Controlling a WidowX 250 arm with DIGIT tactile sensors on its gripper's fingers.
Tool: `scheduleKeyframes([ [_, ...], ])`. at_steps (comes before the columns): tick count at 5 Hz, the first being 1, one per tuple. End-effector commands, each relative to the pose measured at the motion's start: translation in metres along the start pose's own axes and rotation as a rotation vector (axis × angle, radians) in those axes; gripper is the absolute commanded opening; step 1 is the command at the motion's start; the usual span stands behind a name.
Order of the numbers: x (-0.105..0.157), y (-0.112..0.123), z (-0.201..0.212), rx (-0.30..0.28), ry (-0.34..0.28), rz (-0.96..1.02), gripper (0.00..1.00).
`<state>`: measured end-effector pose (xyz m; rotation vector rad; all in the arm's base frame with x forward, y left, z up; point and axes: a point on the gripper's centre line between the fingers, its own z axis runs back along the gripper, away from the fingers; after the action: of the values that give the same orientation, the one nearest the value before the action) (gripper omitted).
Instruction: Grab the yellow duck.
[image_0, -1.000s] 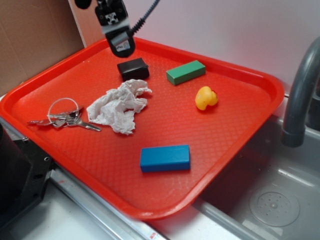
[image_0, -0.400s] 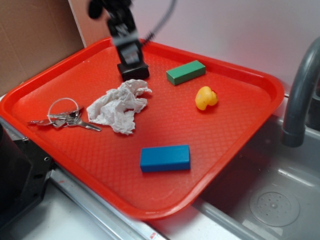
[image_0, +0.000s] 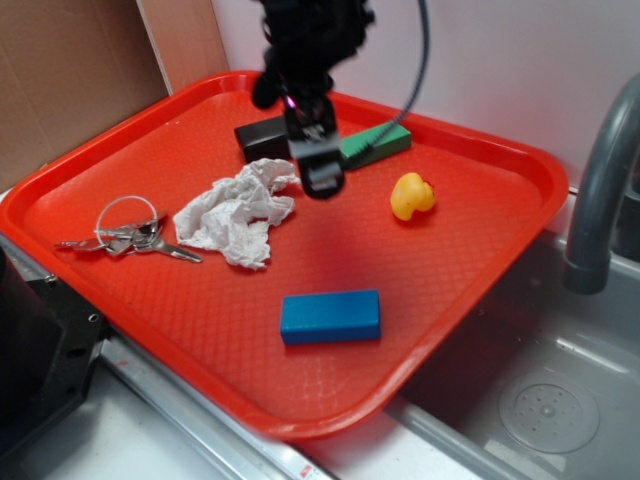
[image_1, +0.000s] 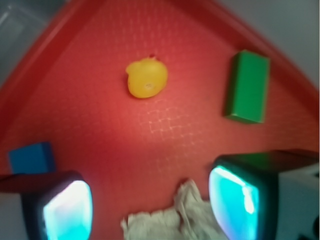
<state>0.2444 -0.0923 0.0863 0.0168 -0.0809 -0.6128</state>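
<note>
hanging released, the claw (image_1: 150, 207) has bare tray (image_0: 420, 270) before the yellow duck (image_0: 411, 195).

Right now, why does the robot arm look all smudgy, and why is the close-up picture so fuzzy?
Exterior view: the end effector is motion-blurred; the yellow duck and tray look sharp. Wrist view: everything is soft, and the finger pads glare bright cyan.

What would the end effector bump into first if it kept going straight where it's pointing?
Probably the bare red tray between the open end effector and the yellow duck; depth is unclear.
</note>
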Motion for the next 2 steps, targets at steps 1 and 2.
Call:
scheduleKeyframes([
  [1, 0.041, 0.009, -0.009, -0.021, -0.053, -0.004, 1.00],
  [2, 0.065, 0.011, -0.031, -0.062, -0.068, 0.010, 1.00],
])
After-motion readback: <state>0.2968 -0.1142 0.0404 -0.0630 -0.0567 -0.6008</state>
